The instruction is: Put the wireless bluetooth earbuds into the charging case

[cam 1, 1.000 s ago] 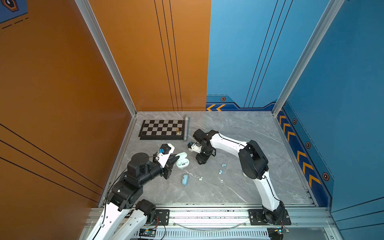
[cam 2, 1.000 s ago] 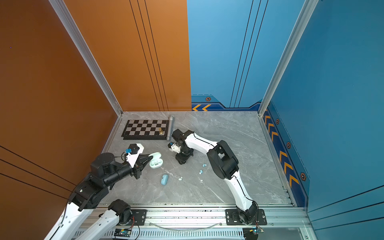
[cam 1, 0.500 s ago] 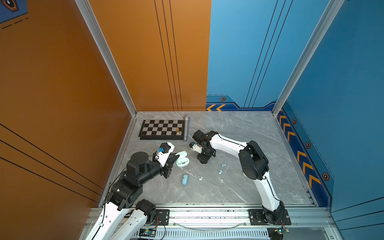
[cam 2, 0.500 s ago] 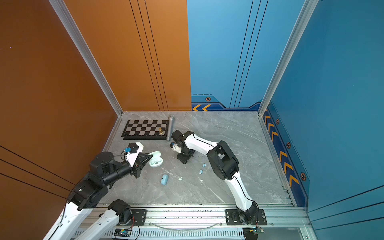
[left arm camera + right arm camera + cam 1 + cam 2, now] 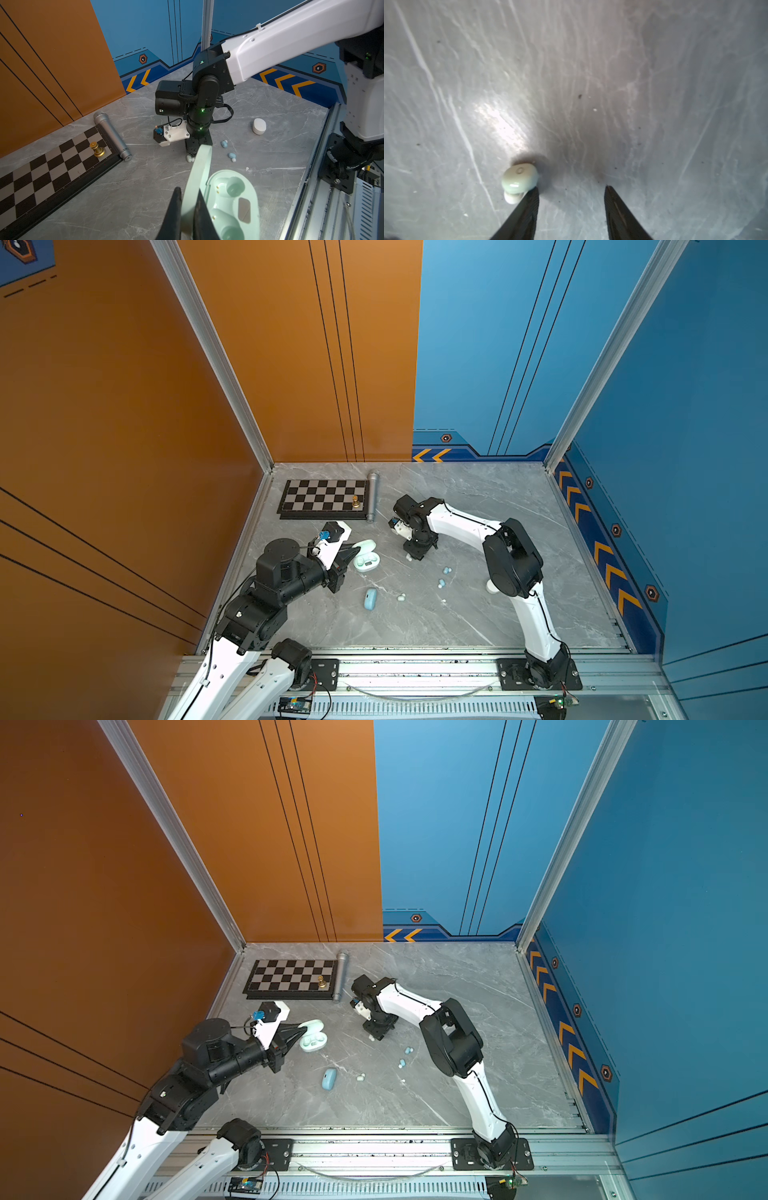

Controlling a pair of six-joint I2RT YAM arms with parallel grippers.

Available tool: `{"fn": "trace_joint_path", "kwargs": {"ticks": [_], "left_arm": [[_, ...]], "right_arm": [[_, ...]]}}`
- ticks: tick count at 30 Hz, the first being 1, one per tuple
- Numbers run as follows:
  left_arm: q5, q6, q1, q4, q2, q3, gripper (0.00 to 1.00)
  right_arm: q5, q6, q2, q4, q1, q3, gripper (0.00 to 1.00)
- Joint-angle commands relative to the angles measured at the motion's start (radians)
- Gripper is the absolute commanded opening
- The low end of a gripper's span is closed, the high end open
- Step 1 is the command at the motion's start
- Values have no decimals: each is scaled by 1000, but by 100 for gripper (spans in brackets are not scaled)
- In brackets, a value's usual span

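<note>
The mint charging case lid [image 5: 199, 166] was clamped by the left pincer [image 5: 188, 190]. The right pincer [image 5: 572, 187] was spread apart, the mint earbud [image 5: 520, 180] outside it on the worktop [image 5: 654, 83]; shut there, it could be knocked away.

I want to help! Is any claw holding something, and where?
The left gripper pinches the mint case by its raised lid. The right gripper holds nothing.

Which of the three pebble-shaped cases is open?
The pale mint plastic case, its lid pinched by the left gripper; the pale blue case and white case are closed.
</note>
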Motion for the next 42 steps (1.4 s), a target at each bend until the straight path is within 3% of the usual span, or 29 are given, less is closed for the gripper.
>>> {"fn": "trace_joint_path", "kwargs": {"ticks": [1,4,9,14,20,34,42], "left_arm": [[27,17,11,20,0,32,0],[27,17,11,25,3,30,0],[29,10,11,36,2,24,0],[25,1,11,42,-9,9,0],[19,-16,10,64,-25,-15,0],[9,-12,9,66,-43,-31,0],[5,-9,9,67,-45,-24,0]], "right_arm": [[1,60,-82,5,-33,-5,51],[-40,146,-112,14,-48,-7,49],[-232,307,-160,27,-67,5,46],[-235,452,-130,19,-30,29,46],[-117,613,-62,16,43,39,48],[-30,652,34,11,63,46,44],[-53,653,75,14,64,77,34]]}}
